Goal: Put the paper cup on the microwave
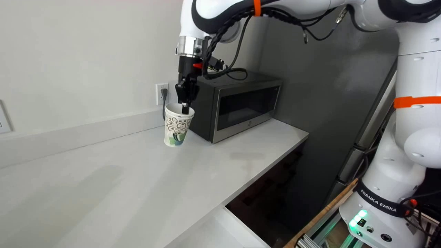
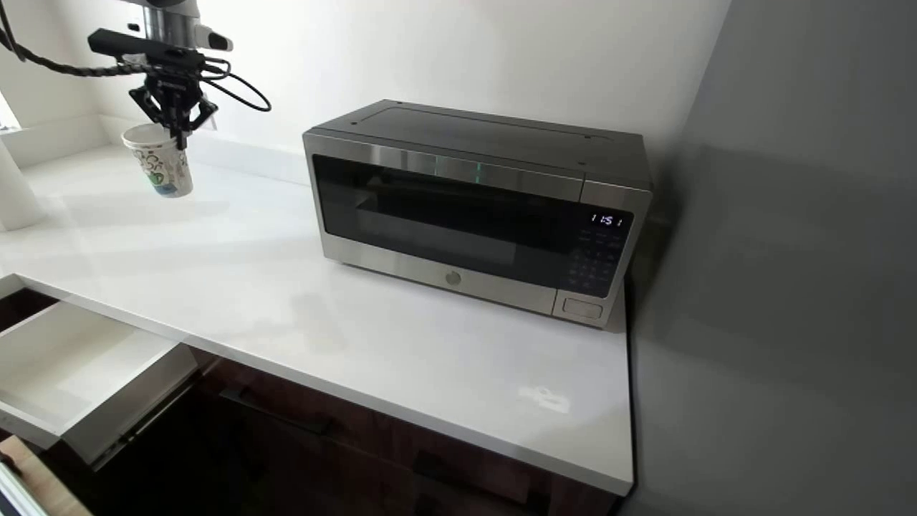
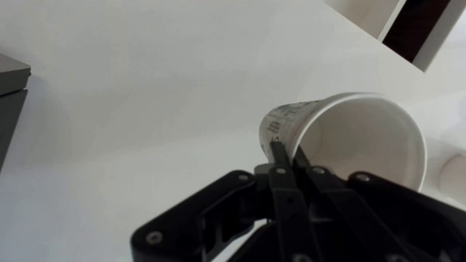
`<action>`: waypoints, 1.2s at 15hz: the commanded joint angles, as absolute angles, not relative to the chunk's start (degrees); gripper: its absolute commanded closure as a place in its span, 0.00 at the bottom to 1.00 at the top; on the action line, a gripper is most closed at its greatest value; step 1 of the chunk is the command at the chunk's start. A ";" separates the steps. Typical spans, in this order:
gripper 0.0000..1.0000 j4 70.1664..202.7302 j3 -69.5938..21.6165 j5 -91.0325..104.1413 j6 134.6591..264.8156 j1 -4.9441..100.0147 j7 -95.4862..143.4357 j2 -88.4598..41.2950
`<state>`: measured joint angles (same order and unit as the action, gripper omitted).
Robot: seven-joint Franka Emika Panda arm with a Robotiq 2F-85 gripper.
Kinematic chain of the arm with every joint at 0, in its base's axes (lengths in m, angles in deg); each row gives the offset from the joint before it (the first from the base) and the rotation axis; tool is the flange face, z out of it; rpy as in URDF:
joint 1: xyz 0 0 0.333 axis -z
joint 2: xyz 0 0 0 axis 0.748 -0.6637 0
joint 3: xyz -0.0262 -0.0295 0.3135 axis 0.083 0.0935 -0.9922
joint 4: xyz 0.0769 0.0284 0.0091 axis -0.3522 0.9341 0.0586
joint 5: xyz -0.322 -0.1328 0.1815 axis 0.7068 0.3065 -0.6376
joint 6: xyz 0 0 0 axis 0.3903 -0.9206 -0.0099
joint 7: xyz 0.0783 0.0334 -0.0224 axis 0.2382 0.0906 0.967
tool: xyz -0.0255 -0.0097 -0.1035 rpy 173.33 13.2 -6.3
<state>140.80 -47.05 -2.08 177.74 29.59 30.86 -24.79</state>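
The white paper cup (image 1: pixel 176 130) with green and brown print hangs above the counter, slightly tilted, in both exterior views; it also shows here (image 2: pixel 163 170). My gripper (image 1: pixel 185 107) is shut on the cup's rim, one finger inside and one outside, as the wrist view shows at the fingertips (image 3: pixel 289 154). The cup's open mouth (image 3: pixel 367 138) faces the wrist camera. The dark grey microwave (image 2: pixel 444 215) stands on the counter against the wall, apart from the cup. In an exterior view, the arm hides part of its top (image 1: pixel 241 81). Its corner shows in the wrist view (image 3: pixel 12 80).
The white counter (image 1: pixel 137 193) runs along the wall. An open drawer (image 2: pixel 79 365) juts from its front. A tall grey panel (image 2: pixel 774 287) stands beside the microwave. A white rounded object (image 2: pixel 14 193) stands on the counter. A power cord (image 1: pixel 164 94) is plugged into the wall outlet.
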 commanded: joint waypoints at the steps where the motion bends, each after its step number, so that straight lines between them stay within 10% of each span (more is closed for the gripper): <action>1: 0.99 154.20 -46.24 -2.62 182.98 30.60 31.75 -12.70; 18: 0.99 152.63 -34.04 -1.47 162.16 43.62 13.26 7.78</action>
<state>152.26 -35.09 -3.04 165.69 40.90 17.99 5.92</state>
